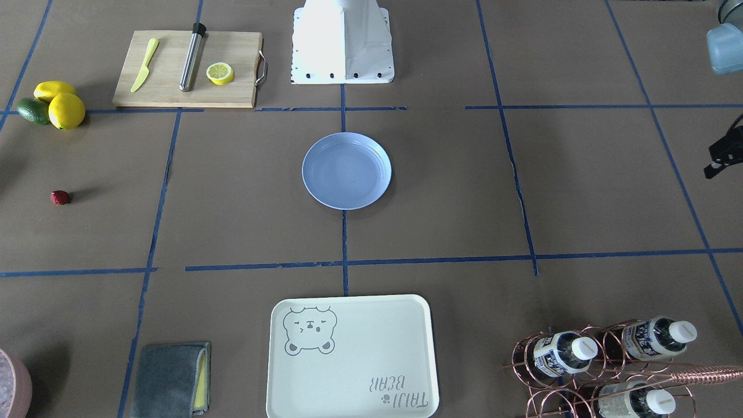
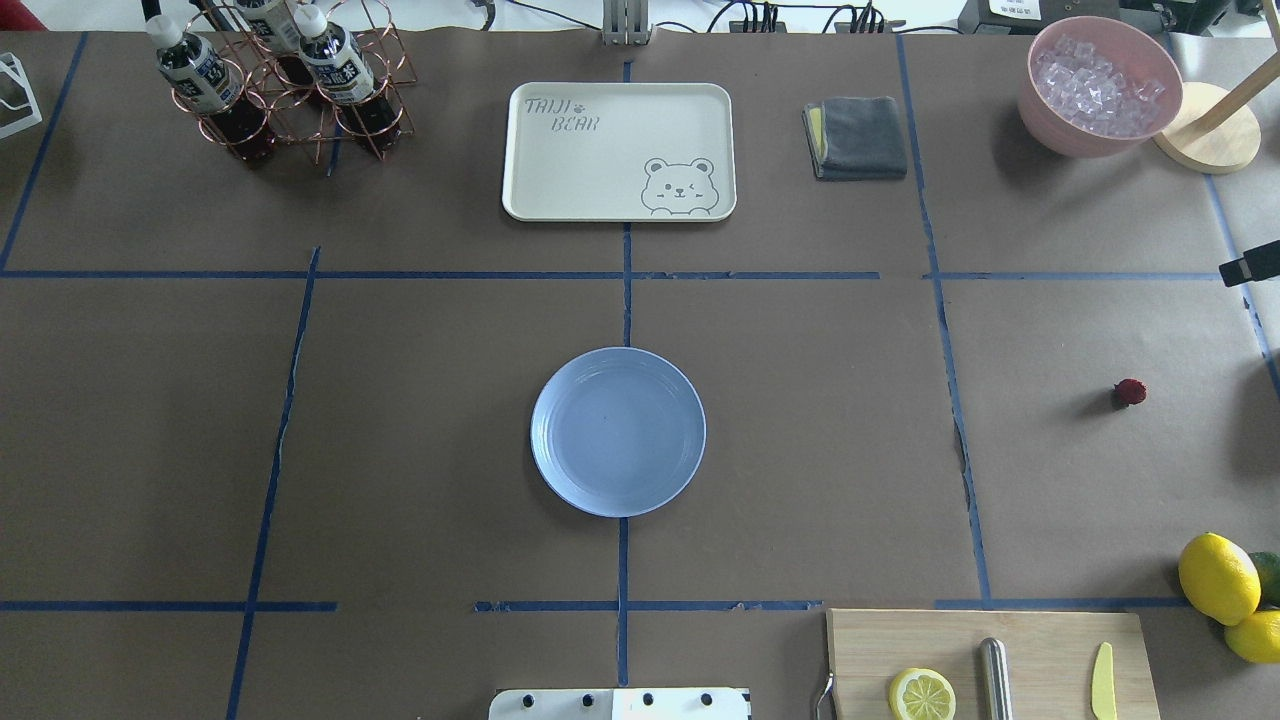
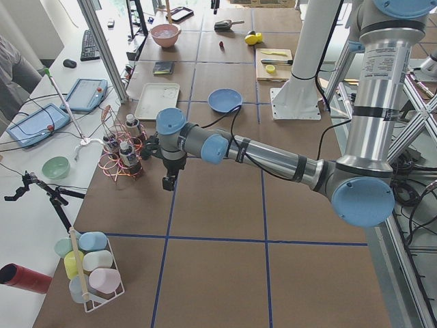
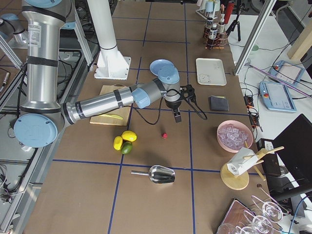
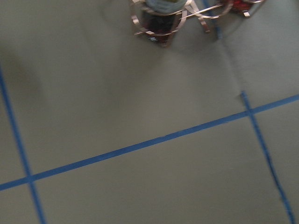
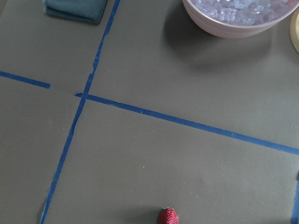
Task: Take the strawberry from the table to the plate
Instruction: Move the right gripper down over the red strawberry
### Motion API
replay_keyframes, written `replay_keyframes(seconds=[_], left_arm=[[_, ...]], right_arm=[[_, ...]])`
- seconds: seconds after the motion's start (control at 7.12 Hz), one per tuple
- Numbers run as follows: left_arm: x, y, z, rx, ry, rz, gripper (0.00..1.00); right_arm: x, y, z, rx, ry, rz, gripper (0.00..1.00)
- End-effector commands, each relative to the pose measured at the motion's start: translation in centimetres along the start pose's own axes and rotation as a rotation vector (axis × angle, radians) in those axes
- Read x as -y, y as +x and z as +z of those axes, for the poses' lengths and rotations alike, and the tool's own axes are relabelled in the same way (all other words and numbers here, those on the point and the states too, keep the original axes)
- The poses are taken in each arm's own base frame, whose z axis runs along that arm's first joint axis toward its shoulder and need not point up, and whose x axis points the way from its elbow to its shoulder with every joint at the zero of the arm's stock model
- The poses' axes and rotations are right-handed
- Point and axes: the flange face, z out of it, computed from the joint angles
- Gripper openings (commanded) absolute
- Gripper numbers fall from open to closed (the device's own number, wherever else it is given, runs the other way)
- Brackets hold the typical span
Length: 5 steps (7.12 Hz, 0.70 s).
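The strawberry [image 2: 1130,392] is a tiny dark-red berry lying alone on the brown table [image 2: 800,450], far to the robot's right; it also shows at the bottom edge of the right wrist view [image 6: 168,216]. The pale-blue plate [image 2: 618,432] sits bare at the table's centre. My right gripper [image 4: 177,117] hangs above the table just beyond the strawberry, apart from it; only a black tip shows at the overhead view's right edge. My left gripper [image 3: 167,183] hovers beside the bottle rack [image 3: 123,160]. Both grippers are open.
Two lemons [image 2: 1218,578] and a lime lie near the strawberry's side. A cutting board [image 2: 990,665] holds a lemon half, a knife and a metal rod. A cream bear tray [image 2: 618,150], grey cloth [image 2: 860,137] and pink ice bowl [image 2: 1100,85] stand at the far edge.
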Motion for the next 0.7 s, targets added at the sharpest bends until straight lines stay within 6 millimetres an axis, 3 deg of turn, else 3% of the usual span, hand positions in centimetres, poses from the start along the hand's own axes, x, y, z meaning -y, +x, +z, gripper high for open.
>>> replay_keyframes(seconds=[0.0,0.14,0.42,0.56], left_arm=[[-5.5,-8.0,0.2,0.044,-0.056,-0.030,1.00],[-7.6,-10.0,-1.2,0.029,-0.027,-0.064,1.00],[-8.2,-9.9,-1.0,-0.002,-0.030,-0.078,1.00],[-8.0,-9.9,-0.8,-0.006,-0.032,-0.082,1.00]], right_arm=[[0.6,-3.8,0.7,0.041,-0.007,0.003,1.00],[0.3,-5.8,1.1,0.030,-0.012,0.047,1.00],[-1.0,-6.2,3.2,-0.020,-0.034,0.072,1.00],[-3.1,-5.6,4.6,-0.035,-0.014,0.057,1.00]])
